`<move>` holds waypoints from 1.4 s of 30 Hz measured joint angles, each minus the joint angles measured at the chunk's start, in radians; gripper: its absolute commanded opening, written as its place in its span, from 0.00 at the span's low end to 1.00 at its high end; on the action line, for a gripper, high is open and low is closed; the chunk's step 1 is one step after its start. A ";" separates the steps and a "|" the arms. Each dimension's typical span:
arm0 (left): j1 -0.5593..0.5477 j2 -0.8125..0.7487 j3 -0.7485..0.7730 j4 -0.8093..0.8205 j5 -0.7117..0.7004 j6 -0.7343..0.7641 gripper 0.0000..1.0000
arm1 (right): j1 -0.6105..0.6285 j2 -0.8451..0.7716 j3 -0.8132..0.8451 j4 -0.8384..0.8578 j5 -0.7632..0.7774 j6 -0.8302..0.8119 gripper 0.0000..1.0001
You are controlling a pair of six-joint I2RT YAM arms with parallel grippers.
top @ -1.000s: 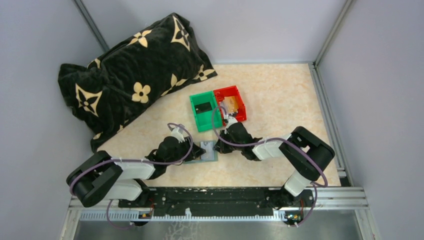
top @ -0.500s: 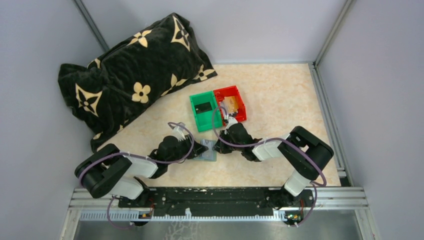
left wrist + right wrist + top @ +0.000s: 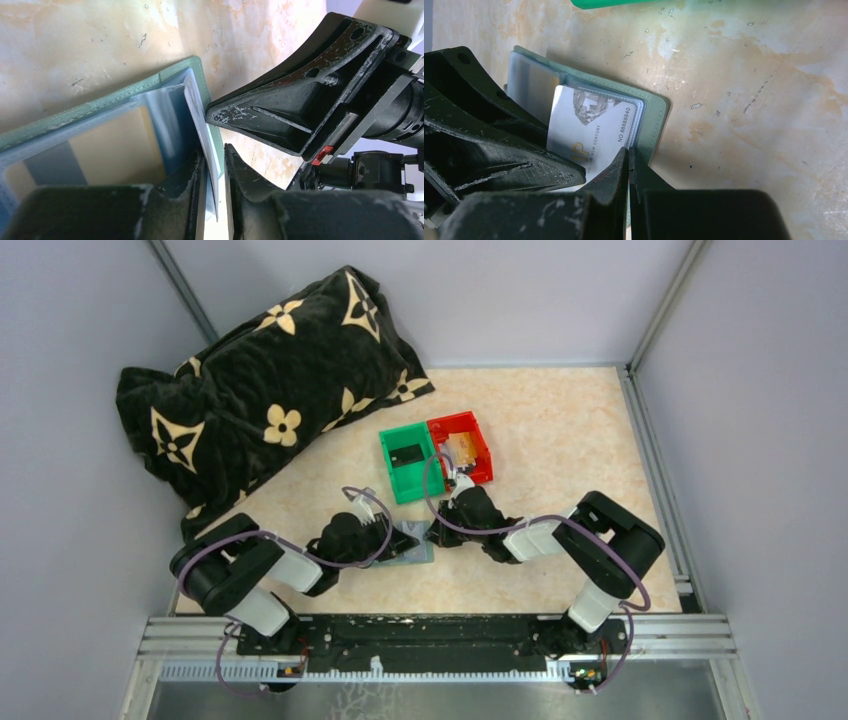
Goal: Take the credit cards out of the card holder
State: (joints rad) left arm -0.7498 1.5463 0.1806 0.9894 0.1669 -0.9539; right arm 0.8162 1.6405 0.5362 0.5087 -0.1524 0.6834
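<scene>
While the card holder (image 3: 412, 545) is lying open on the tabletop (image 3: 540, 430) between the two arms, on the near side of the green bin (image 3: 408, 462), the left fingers (image 3: 182, 200) are reaching into it from the left. The right fingers (image 3: 611, 187) are meeting it from the right.

The right fingers are pressed together and holding nothing, their tips resting at the holder's edge beside a silver card (image 3: 589, 130). The left fingers are standing narrowly apart on either side of a thin pale raised edge, which I take to be that card (whether they are pinching it, I cannot tell).

The card's long edge appears to be facing out of its clear sleeve toward the left fingers, so the left arm is the nearer. In my judgement the pull is wanting to go toward that side while the right fingers are pinning the holder down.

The holder is showing sage green, soft-cornered, lined with clear sleeves. A gold card (image 3: 115, 150) is sitting fully inside one of them. The silver card is carrying a diamond print and a number.
</scene>
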 measured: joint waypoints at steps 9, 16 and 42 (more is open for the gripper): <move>0.029 -0.192 -0.055 -0.095 -0.011 0.007 0.25 | 0.000 0.008 0.000 0.012 -0.001 0.008 0.00; 0.051 -0.396 -0.070 -0.268 -0.055 0.048 0.24 | 0.000 0.023 0.000 0.038 -0.008 0.019 0.00; 0.111 -0.858 -0.090 -0.565 -0.007 0.074 0.00 | 0.006 -0.199 -0.027 0.002 -0.149 0.042 0.44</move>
State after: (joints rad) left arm -0.6388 0.6880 0.0902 0.4244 0.1600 -0.8799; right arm 0.8227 1.4414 0.5091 0.5102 -0.3012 0.7254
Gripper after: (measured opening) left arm 0.008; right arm 0.404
